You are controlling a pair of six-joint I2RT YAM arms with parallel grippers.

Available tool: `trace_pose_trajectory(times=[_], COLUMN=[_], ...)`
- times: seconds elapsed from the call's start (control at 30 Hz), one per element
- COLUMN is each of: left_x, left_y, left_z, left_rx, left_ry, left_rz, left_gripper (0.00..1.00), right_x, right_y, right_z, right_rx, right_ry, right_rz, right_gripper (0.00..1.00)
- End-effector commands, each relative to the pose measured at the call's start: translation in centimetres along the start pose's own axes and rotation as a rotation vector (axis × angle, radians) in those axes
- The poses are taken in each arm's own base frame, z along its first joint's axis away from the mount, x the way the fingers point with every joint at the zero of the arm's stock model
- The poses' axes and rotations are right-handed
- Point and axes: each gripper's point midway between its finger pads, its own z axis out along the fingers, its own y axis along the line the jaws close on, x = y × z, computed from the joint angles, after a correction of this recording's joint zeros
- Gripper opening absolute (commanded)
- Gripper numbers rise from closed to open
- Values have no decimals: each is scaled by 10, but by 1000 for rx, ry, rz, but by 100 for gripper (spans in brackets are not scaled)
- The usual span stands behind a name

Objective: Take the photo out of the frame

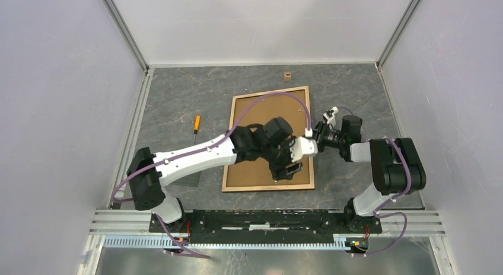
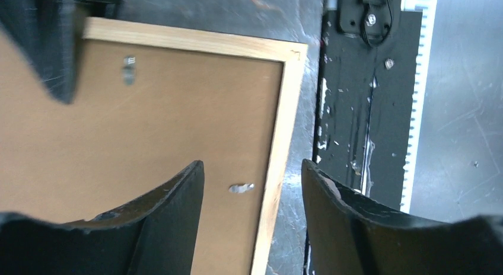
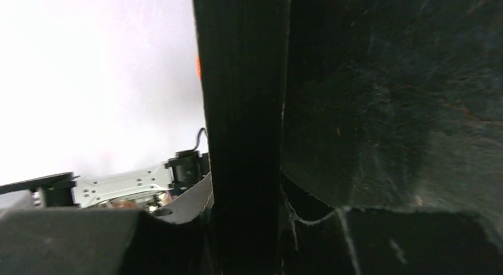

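The frame [image 1: 255,112] is face down, its right edge held up off the table by my right gripper, with its brown fibreboard back [image 2: 178,109] and light wood edging up. The photo is hidden inside it. My left gripper [image 1: 286,168] hovers open over the frame's near right corner. In the left wrist view the left gripper [image 2: 252,163] straddles the wood edge, with a small metal tab [image 2: 241,187] between its fingers and another tab [image 2: 128,70] farther along. My right gripper [image 1: 314,141] reaches in from the right. A black slab, the frame's edge [image 3: 243,109], fills the right gripper [image 3: 246,216]. One of its fingers [image 2: 50,50] rests on the frame's back.
An orange-handled screwdriver [image 1: 196,122] lies left of the frame. A small wooden block [image 1: 287,75] sits near the back wall. The black base rail [image 1: 267,218] runs along the near edge, close to the frame's near side [image 2: 356,109]. White walls enclose the table.
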Motion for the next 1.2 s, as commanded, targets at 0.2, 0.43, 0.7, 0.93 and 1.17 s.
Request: trace_pose_trajectory(times=[0.2, 0.43, 0.7, 0.93, 1.17], left_x=[-28, 25, 73, 97, 128], left_y=[92, 158, 188, 210, 235], left_z=[-124, -184, -214, -237, -263], left_rx=[-236, -427, -550, -647, -755], left_ry=[-194, -235, -272, -318, -333], left_rz=[-330, -595, -784, -893, -1006], left_gripper=[74, 74, 74, 74, 74], right_x=[-34, -78, -117, -113, -98], right_y=[28, 89, 178, 247, 287], right_z=[-50, -77, -118, -144, -144], right_rx=[295, 376, 476, 452, 450], right_ry=[41, -18, -171, -265, -305], right_rz=[-364, -744, -1112, -1463, -1737], right_gripper=[0, 0, 0, 0, 0])
